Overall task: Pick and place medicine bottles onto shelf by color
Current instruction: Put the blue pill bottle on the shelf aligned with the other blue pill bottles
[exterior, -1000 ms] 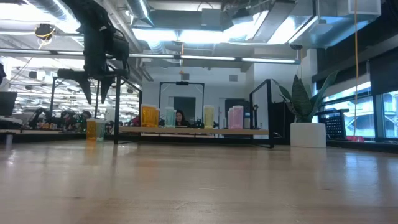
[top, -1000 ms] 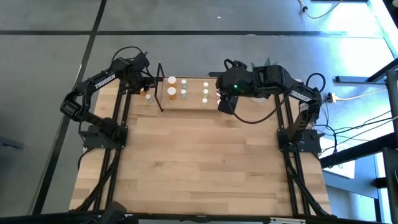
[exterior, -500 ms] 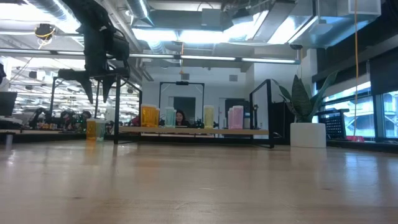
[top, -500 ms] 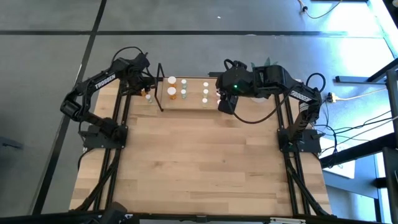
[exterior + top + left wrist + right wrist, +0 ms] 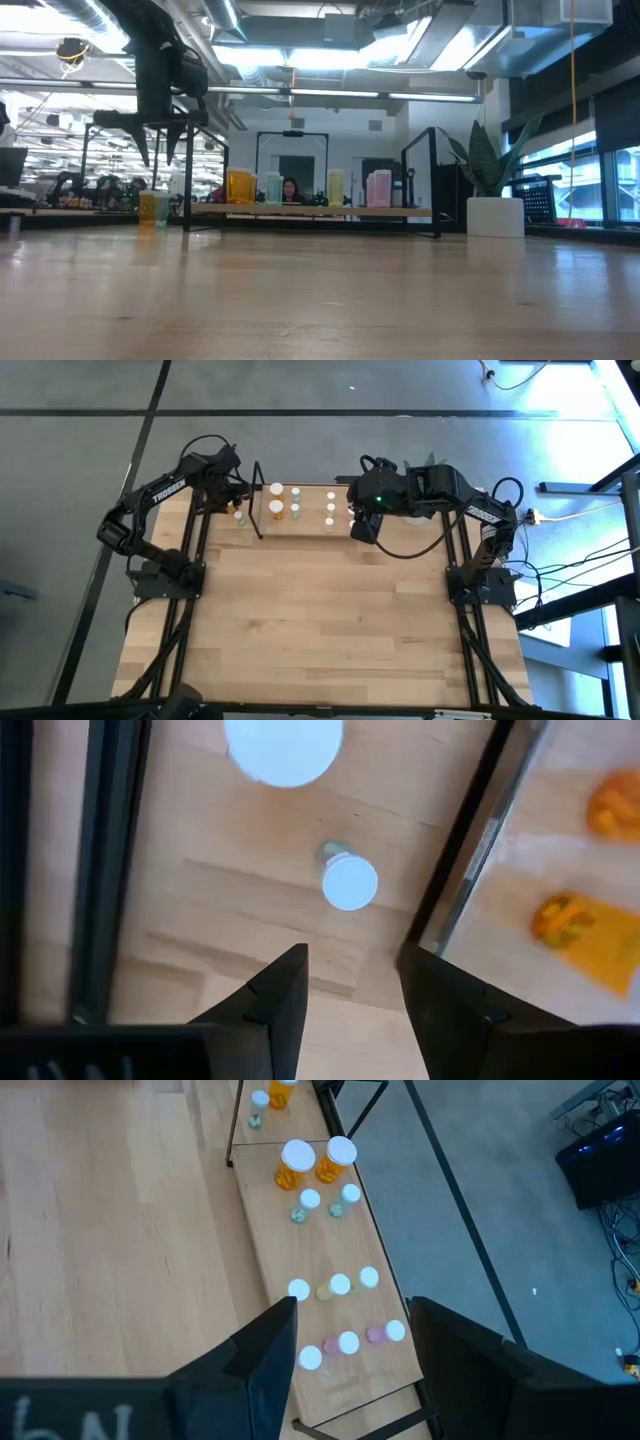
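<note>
- The left gripper (image 5: 350, 982) hangs over the table's (image 5: 320, 620) far left corner, just outside the shelf's (image 5: 305, 525) left end. Its fingers are spread apart and hold nothing.
- Right under it stands a small green bottle (image 5: 347, 880) with a white cap, beside an orange bottle (image 5: 147, 207).
- The right gripper (image 5: 350, 1350) hangs over the shelf's right end, fingers spread and empty.
- On the shelf board stand orange bottles (image 5: 312, 1163), green bottles (image 5: 322, 1202), yellowish bottles (image 5: 335, 1287) and pink bottles (image 5: 352, 1342), grouped by color from the left end to the right.
</note>
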Controlling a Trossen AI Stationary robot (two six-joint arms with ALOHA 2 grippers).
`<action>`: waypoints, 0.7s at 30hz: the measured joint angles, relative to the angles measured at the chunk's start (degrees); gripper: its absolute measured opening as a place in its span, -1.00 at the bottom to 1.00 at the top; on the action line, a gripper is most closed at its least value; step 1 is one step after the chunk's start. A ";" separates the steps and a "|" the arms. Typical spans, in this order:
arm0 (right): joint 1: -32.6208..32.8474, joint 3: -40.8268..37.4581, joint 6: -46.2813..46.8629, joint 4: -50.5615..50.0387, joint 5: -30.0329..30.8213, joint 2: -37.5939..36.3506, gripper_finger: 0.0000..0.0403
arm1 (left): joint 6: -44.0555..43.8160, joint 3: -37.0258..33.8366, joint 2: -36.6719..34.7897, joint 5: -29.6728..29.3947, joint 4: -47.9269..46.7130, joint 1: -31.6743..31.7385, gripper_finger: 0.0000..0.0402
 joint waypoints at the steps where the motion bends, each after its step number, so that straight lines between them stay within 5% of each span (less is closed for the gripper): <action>1: 0.00 0.00 -0.03 0.01 0.02 0.00 -0.02 | -2.24 -0.02 -0.01 0.33 0.07 0.10 -0.25; 11: 0.00 0.00 -0.02 0.01 0.00 0.00 -0.02 | -14.54 0.00 -0.01 0.33 0.07 -0.78 -0.21; 21: 0.00 0.00 -0.03 0.01 0.00 0.02 -0.02 | -20.74 0.00 -0.01 -2.49 -0.18 -0.75 0.26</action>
